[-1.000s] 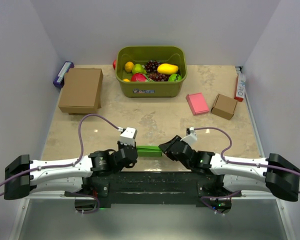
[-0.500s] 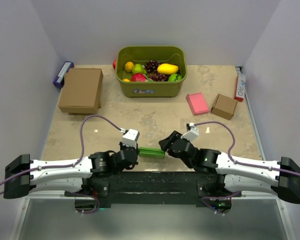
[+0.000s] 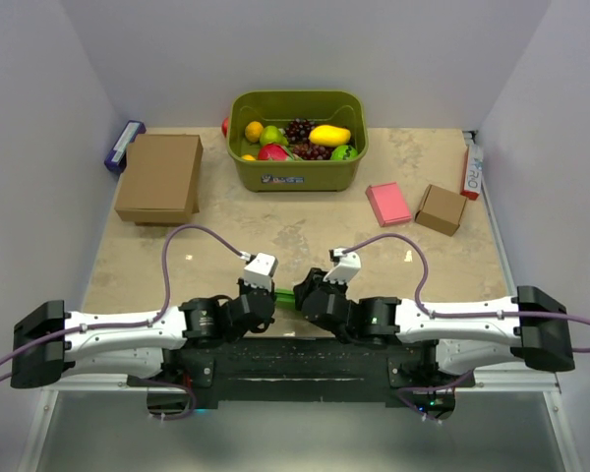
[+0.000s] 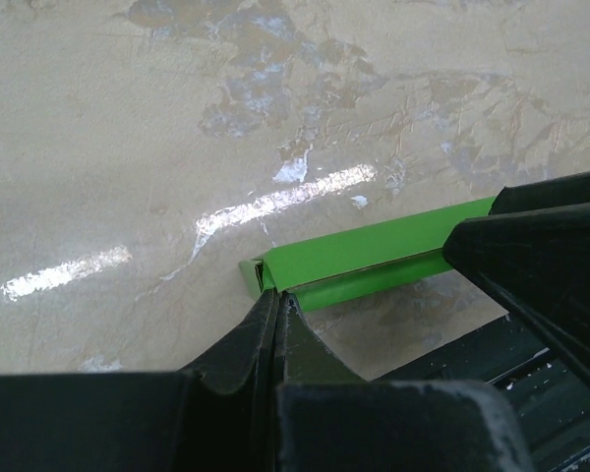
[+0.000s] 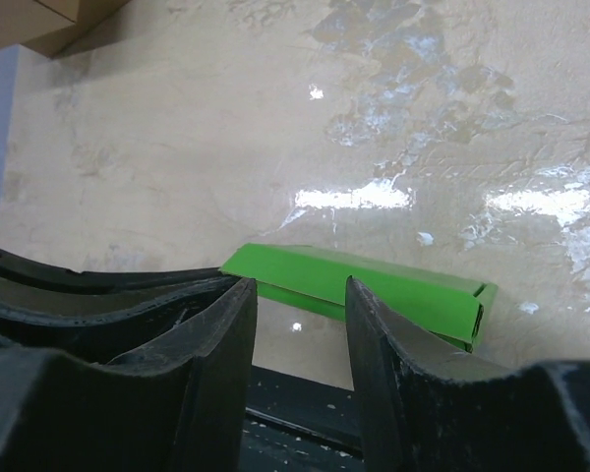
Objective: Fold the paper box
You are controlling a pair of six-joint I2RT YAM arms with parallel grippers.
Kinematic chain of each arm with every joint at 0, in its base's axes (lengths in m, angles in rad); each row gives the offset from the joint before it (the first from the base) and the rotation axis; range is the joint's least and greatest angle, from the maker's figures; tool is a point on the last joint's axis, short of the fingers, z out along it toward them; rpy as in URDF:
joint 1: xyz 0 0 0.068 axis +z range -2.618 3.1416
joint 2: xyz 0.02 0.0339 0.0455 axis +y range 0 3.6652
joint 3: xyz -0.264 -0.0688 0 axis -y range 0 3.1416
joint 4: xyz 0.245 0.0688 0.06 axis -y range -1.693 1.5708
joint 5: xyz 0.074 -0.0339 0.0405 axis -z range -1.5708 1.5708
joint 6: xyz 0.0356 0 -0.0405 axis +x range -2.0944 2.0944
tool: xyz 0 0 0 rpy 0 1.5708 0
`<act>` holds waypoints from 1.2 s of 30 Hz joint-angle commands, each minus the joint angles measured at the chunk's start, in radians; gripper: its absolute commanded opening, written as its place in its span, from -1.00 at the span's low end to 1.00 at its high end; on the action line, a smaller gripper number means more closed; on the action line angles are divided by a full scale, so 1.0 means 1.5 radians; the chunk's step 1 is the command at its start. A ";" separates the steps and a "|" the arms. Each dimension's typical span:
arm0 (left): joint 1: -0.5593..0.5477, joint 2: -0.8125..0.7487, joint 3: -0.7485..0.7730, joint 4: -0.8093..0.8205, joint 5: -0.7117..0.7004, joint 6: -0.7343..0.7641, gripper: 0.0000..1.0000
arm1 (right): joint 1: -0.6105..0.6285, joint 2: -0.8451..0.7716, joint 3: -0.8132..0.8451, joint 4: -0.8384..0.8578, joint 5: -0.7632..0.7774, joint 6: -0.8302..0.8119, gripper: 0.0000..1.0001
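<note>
The paper box is a bright green, long flattened strip near the table's front edge. From above only a sliver of the box shows between the two grippers. My left gripper is shut, its tips pinching the lower edge at the box's left end. In the top view the left gripper sits just left of the strip. My right gripper is open, and its fingers straddle the near edge of the box without clamping it. From above, the right gripper covers the strip's right part.
An olive basket of fruit stands at the back. A brown cardboard box lies back left, with a pink flat box and a small brown box back right. The black base plate borders the table's front edge.
My right arm has slid left along the green strip until it nearly meets the left gripper, hiding most of the strip from above. The left gripper stayed shut in place.
</note>
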 commanded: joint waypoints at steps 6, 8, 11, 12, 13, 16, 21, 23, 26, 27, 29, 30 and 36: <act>-0.008 0.007 0.003 -0.047 0.018 -0.016 -1.00 | 0.008 0.017 0.001 -0.016 0.060 0.042 -0.12; -0.008 0.006 0.003 -0.047 0.018 -0.016 -1.00 | 0.007 0.019 -0.005 -0.015 0.056 0.048 -0.13; -0.008 0.007 0.003 -0.046 0.019 -0.016 -1.00 | 0.007 0.022 -0.013 -0.014 0.048 0.056 -0.14; -0.008 0.007 0.004 -0.047 0.020 -0.016 -1.00 | 0.007 0.021 -0.014 -0.015 0.045 0.057 -0.14; -0.008 0.007 0.005 -0.048 0.019 -0.016 -1.00 | 0.008 0.021 -0.014 -0.016 0.044 0.059 -0.15; -0.009 0.009 0.011 -0.048 0.020 -0.016 -1.00 | 0.007 0.027 -0.020 -0.016 0.036 0.071 -0.18; -0.010 0.009 0.013 -0.050 0.021 -0.016 -1.00 | 0.008 0.046 -0.028 -0.010 0.021 0.087 -0.21; -0.010 0.009 0.014 -0.053 0.021 -0.015 -1.00 | 0.007 0.052 -0.027 -0.018 0.018 0.098 -0.21; -0.011 0.007 0.018 -0.052 0.020 -0.014 -1.00 | 0.007 0.060 -0.026 -0.035 0.017 0.113 -0.21; -0.012 0.006 0.018 -0.052 0.020 -0.014 -1.00 | 0.008 0.063 -0.025 -0.042 0.018 0.121 -0.21; -0.012 0.007 0.020 -0.050 0.020 -0.010 -1.00 | 0.007 0.073 -0.024 -0.058 0.016 0.140 -0.22; -0.012 0.009 0.020 -0.048 0.020 -0.007 -1.00 | 0.008 0.075 -0.025 -0.057 0.015 0.141 -0.22; -0.013 0.021 0.025 -0.030 0.022 0.020 -1.00 | 0.008 0.057 -0.007 -0.074 0.037 0.102 -0.10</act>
